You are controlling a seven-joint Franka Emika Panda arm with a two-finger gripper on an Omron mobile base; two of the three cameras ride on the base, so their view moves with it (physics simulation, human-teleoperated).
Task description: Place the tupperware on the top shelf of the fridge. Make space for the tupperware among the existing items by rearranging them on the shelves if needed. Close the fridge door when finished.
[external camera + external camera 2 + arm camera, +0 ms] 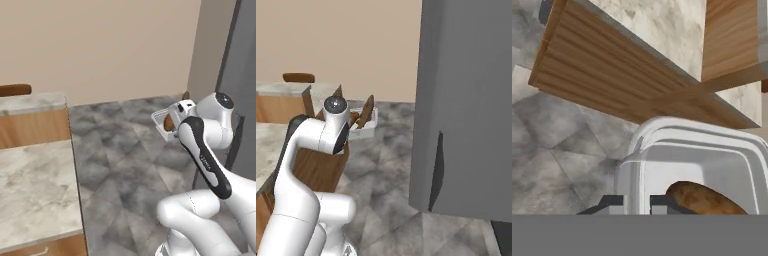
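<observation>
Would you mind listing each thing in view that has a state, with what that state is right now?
tupperware: off the counter, carried in the air, brown food inside, no lid.
gripper: shut on the tupperware's rim.
fridge: its grey door faces the cameras; inside hidden; whether fully closed, cannot tell.
counter: marble top bare where it shows.

A marble-topped surface (35,185) with wooden sides stands at the left, a second one (30,102) behind it. A dark brown chair back (298,77) shows beyond. Grey mottled floor tiles (125,165) meet a beige wall (100,45).
</observation>
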